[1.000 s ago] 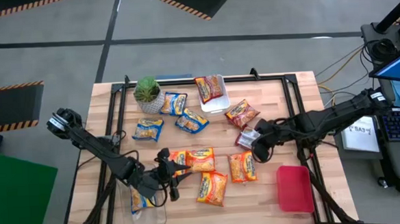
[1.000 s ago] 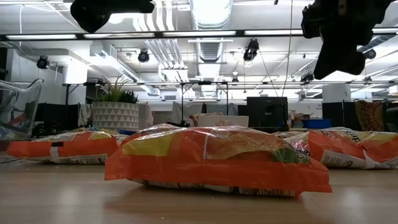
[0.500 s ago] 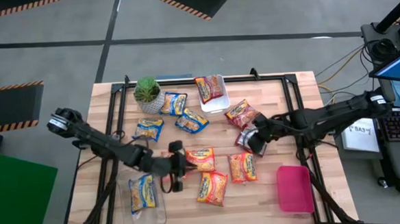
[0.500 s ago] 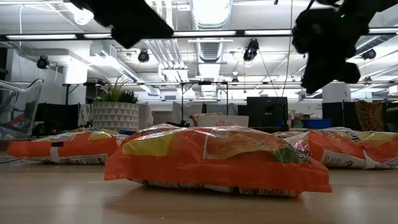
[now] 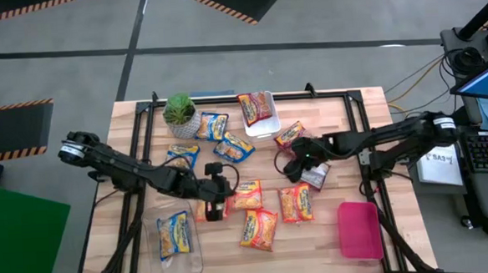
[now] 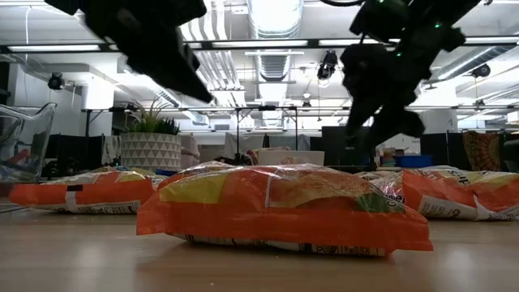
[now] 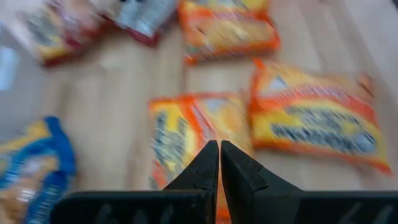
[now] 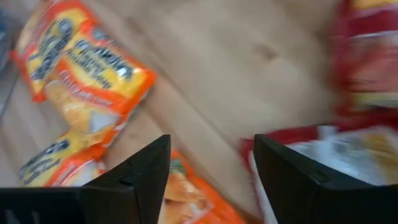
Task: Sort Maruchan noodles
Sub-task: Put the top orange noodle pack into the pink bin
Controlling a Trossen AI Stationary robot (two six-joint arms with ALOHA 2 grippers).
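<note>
Sorting of Maruchan noodles on the wooden bench (image 5: 343,114), seen mid-task. Over the past second the left end effector (image 5: 217,206) has swung away from the clear bin (image 5: 177,255) at the bench's near-left corner, where one blue-and-yellow packet (image 5: 175,234) now lies, and has come over the middle cluster of orange packets (image 5: 261,215); the deposit appears complete and a next pick seems to be starting. In the same interval the right end effector (image 5: 292,168) has travelled a short way from over the maroon packets toward the bench centre and now hangs just beside them. In the left wrist view the left fingers (image 7: 208,167) are pressed together, holding nothing, poised above an orange packet (image 7: 180,134). In the right wrist view the right fingers (image 8: 142,171) stand wide apart, empty, with a maroon packet (image 8: 367,68) and orange packets (image 8: 87,71) below them. Further blue-and-yellow packets (image 5: 219,138) remain unsorted near the potted plant (image 5: 180,115), and one maroon packet lies in the white tray (image 5: 264,125) at the far edge. Most of the sorting appears still to be done.
</note>
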